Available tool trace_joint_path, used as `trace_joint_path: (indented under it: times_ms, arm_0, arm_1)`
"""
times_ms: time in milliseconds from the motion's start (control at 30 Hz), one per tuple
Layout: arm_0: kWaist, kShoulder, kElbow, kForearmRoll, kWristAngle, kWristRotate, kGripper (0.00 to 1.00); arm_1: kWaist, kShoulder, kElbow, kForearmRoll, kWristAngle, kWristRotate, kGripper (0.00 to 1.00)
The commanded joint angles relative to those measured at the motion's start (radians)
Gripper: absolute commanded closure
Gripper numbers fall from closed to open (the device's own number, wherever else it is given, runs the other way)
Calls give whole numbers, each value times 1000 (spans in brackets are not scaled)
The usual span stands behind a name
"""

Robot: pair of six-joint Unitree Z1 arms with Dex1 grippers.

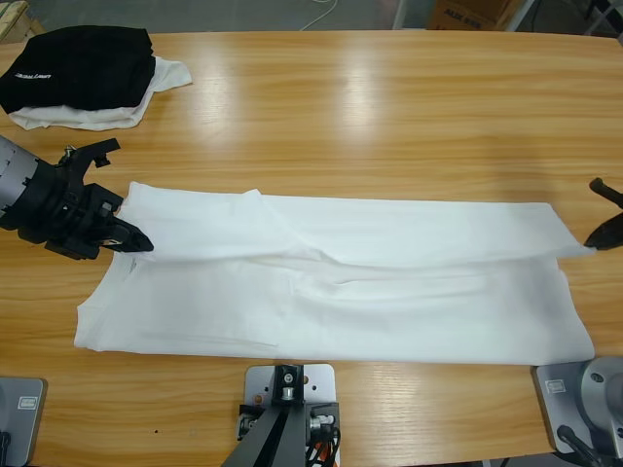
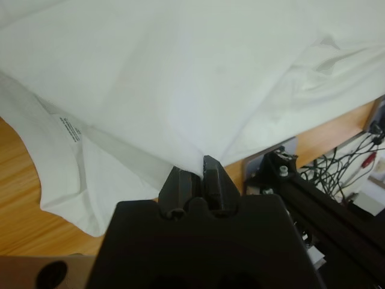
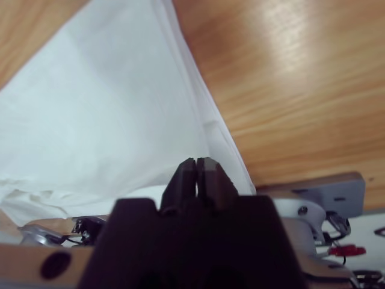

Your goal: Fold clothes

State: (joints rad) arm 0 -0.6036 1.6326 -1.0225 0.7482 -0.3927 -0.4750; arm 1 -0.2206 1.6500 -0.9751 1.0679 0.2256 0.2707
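The clothes, a white T-shirt (image 1: 389, 282), lie folded into a long band across the middle of the table. My left gripper (image 1: 144, 243) is at the band's left end. In the left wrist view, the left gripper (image 2: 195, 165) is shut on a fold of the T-shirt (image 2: 180, 78), and a neck label (image 2: 71, 127) shows at the left. My right gripper (image 1: 592, 243) is at the right end, where a corner of cloth is drawn out to it. In the right wrist view, the right gripper (image 3: 197, 164) is shut on the edge of the T-shirt (image 3: 108, 114).
A black garment with white lettering (image 1: 83, 60) lies on a smaller white garment (image 1: 107, 117) at the far left corner. Bare wooden table (image 1: 389, 117) stretches behind the shirt. A cardboard box (image 1: 467, 12) stands beyond the far edge.
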Motion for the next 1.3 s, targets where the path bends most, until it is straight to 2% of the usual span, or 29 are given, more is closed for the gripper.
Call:
trace_joint_path:
  times_ms: [33, 133, 167, 200, 267, 300, 367, 467, 633, 667, 700, 733, 767, 800, 833, 1000, 1067, 1200, 1300]
  arm_0:
    - [-7, 1, 61, -34, -9, -14, 1000]
    - [-11, 2, 69, -44, -11, -17, 1000]
    - [-12, 4, 70, -47, -12, -20, 1000]
    - [-16, 7, 70, -51, -12, -24, 1000]
    - [-24, 14, 70, -57, -12, -30, 1000]
    - [-28, 17, 70, -59, -12, -32, 1000]
    - [-36, 20, 72, -59, -12, -34, 1000]
    - [-43, 29, 79, -59, -10, -34, 1000]
    - [-48, 63, 91, -61, 5, -33, 1000]
    - [-48, 72, 97, -61, 22, -34, 946]
    - [-48, 82, 103, -61, 63, -36, 570]
    - [-48, 90, 105, -63, 103, -41, 366]
    - [-48, 94, 105, -71, 132, -48, 291]
    - [-48, 98, 105, -91, 145, -51, 137]
    - [-48, 101, 100, -106, 155, -50, 25]
    - [-48, 116, 78, -115, 242, -53, 0]
    - [-51, 98, 79, -109, 262, -63, 0]
    - [-65, -16, 44, -12, 321, -97, 0]
    - [-67, -77, 40, 27, 343, -131, 0]
  arm_1:
    - [3, 26, 3, 38, -59, 52, 1000]
    - [3, 21, 3, 37, -66, 58, 1000]
    - [3, 10, 3, 30, -67, 58, 852]
    - [3, -8, 3, 17, -69, 58, 633]
    - [37, -63, 7, -23, -38, 56, 274]
    - [75, -91, 7, -36, -35, 49, 167]
    - [153, -136, 6, -54, -20, 25, 99]
    - [237, -166, 5, -80, -19, 28, 92]
    - [245, -145, 7, -104, -22, 40, 96]
    - [245, -138, 10, -107, -22, 40, 96]
    - [245, -135, 14, -109, -21, 40, 96]
    - [245, -133, 16, -113, -19, 41, 96]
    - [245, -131, 16, -114, -18, 40, 96]
    - [245, -131, 16, -114, -17, 40, 96]
    - [245, -130, 15, -113, -18, 39, 96]
    - [266, -114, 13, -113, -16, 42, 100]
    - [294, -116, 6, -114, -13, 44, 138]
    - [331, -136, 0, -115, 59, 44, 196]
    - [443, -148, -4, -270, 213, -4, 400]
